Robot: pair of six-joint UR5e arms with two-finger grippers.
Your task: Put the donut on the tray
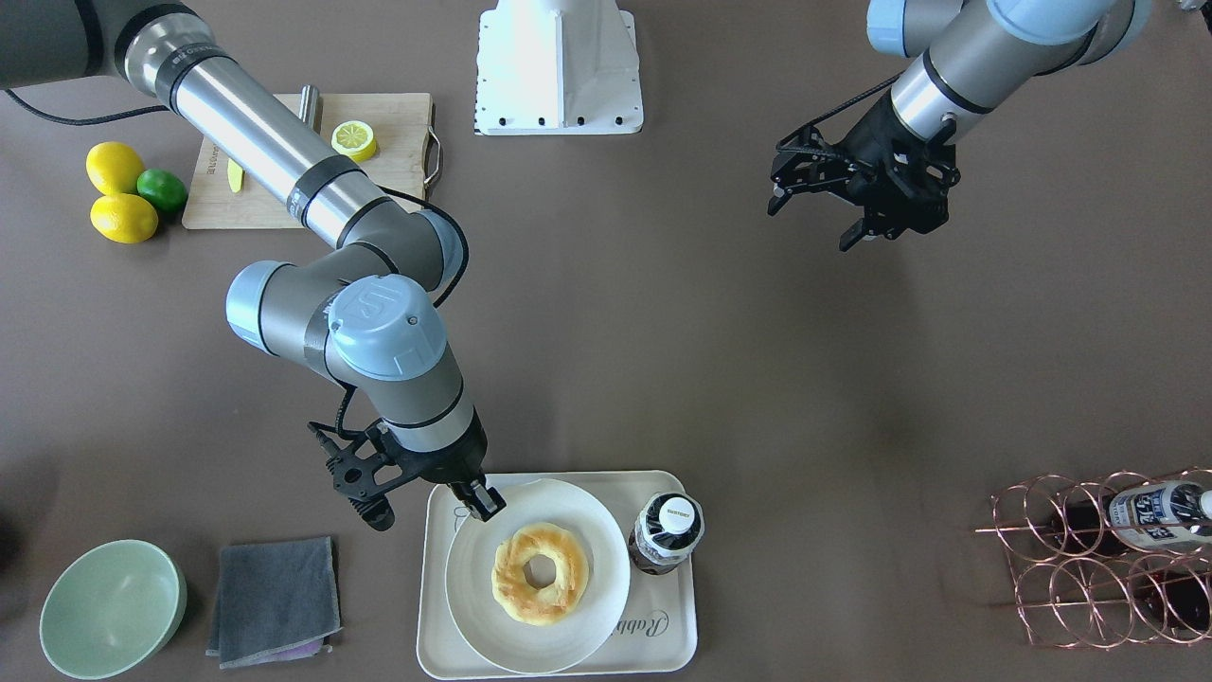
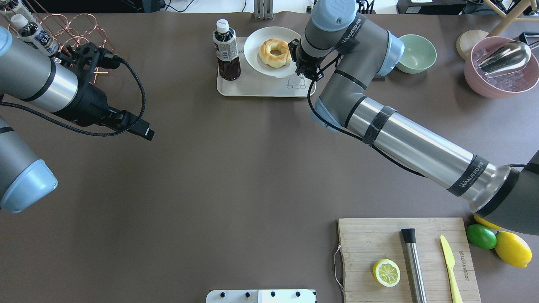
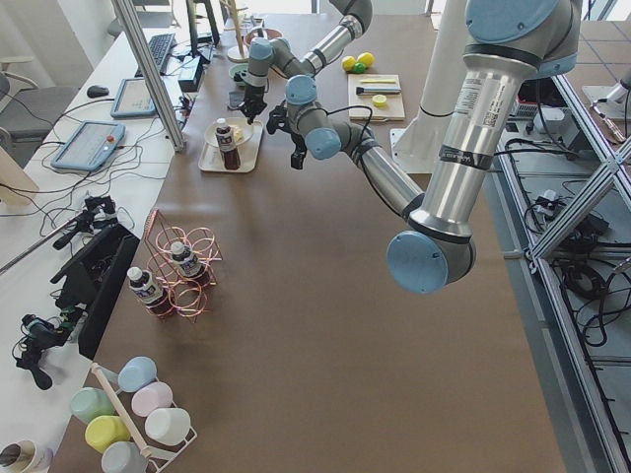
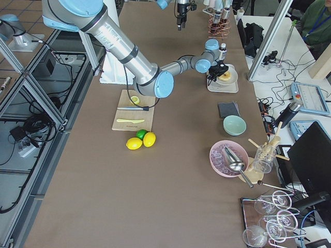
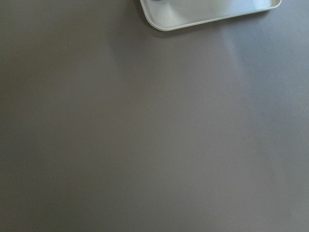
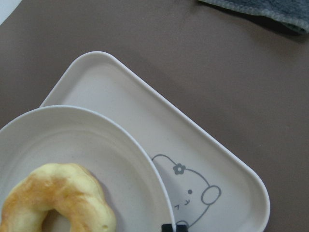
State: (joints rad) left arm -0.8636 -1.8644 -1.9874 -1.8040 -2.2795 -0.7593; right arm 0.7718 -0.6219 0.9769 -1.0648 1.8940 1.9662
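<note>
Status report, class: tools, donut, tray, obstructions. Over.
Left tool open. Right tool shut on plate rim. Donut on plate, plate on tray. Bottle shares tray.

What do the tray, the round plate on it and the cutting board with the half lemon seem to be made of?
The tray: probably melamine or plastic, matte cream; thin rounded rim, printed drawing. The plate: likely glazed ceramic, white with slight sheen; melamine is possible. The cutting board: wood or bamboo, unpolished; pale glued strips show, plus metal handle.

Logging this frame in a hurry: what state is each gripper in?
Left gripper: open, holding nothing.
Right gripper: jaws closed on the rim of the plate.
</note>
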